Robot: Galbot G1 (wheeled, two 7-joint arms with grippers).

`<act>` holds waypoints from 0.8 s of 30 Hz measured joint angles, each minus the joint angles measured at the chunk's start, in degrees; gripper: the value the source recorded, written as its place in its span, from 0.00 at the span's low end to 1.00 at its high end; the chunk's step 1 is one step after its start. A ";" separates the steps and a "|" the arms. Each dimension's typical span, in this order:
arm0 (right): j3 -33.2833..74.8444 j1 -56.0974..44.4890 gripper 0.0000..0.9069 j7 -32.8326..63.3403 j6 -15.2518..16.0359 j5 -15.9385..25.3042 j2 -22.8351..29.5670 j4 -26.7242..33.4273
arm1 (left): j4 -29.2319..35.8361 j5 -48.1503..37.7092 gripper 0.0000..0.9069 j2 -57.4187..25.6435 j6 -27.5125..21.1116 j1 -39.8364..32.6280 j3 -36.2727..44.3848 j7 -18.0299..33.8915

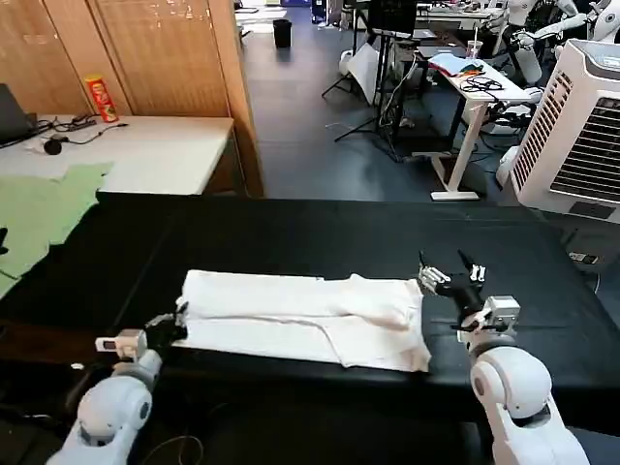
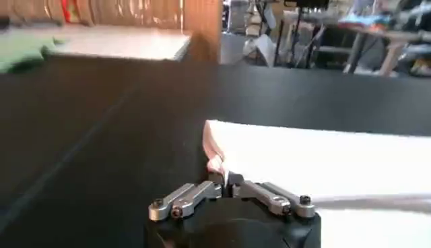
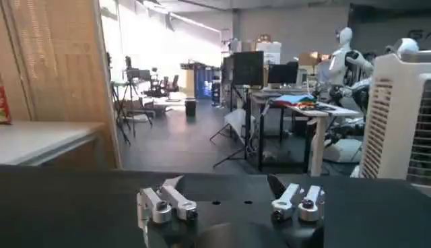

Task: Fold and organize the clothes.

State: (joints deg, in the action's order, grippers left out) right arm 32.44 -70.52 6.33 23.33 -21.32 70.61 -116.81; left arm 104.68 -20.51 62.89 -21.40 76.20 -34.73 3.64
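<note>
At the far left, a pale green garment lies spread over the left edge of the black worktop, well apart from the task's cloth. Behind it stands a white table with a red can near its far edge.

The left gripper sits low at the near left of the worktop, right at the left end of the white T-shirt. In the left wrist view its fingers are drawn narrow, pinching the middle of the left edge of the T-shirt, which is lifted a little off the black surface at that spot.

The T-shirt lies in the near middle of the worktop, folded into a long band running left to right, with an upper layer lapped over a lower one (no lettering shows on the side facing up). Its right end bunches slightly.

Just right of that end the right gripper hovers above the bare worktop, close to the cloth but apart from it. Its fingers are spread wide and hold nothing, as the right wrist view shows against the dark surface.

At the far right, beyond the worktop, stands a white cooling unit with slatted sides.
</note>
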 joint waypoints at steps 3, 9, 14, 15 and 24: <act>-0.32 -0.23 0.97 -0.01 0.00 0.84 0.52 0.01 | -1.18 1.08 0.00 -3.31 2.06 0.09 -1.98 -0.07; -1.01 -1.21 0.97 -0.07 -0.03 2.38 2.21 -0.26 | -3.83 7.34 0.00 -10.57 5.88 0.02 -4.84 0.51; -0.66 -2.19 0.97 0.00 -0.03 3.07 2.70 -1.10 | -1.42 11.91 0.00 -10.09 4.24 1.02 -3.58 1.22; -0.52 -2.33 0.97 0.01 -0.03 3.23 2.74 -1.22 | -0.29 11.53 0.00 -9.30 3.23 1.02 -2.90 1.46; 1.29 -5.16 0.97 -0.09 -0.24 5.23 3.74 -2.72 | 11.01 0.07 0.00 0.94 -3.87 -1.86 9.16 6.39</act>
State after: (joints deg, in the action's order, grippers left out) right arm 33.73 -75.68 6.24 23.09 -16.09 74.35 -119.53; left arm 115.69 -20.44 63.83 -25.27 74.34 -25.57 10.03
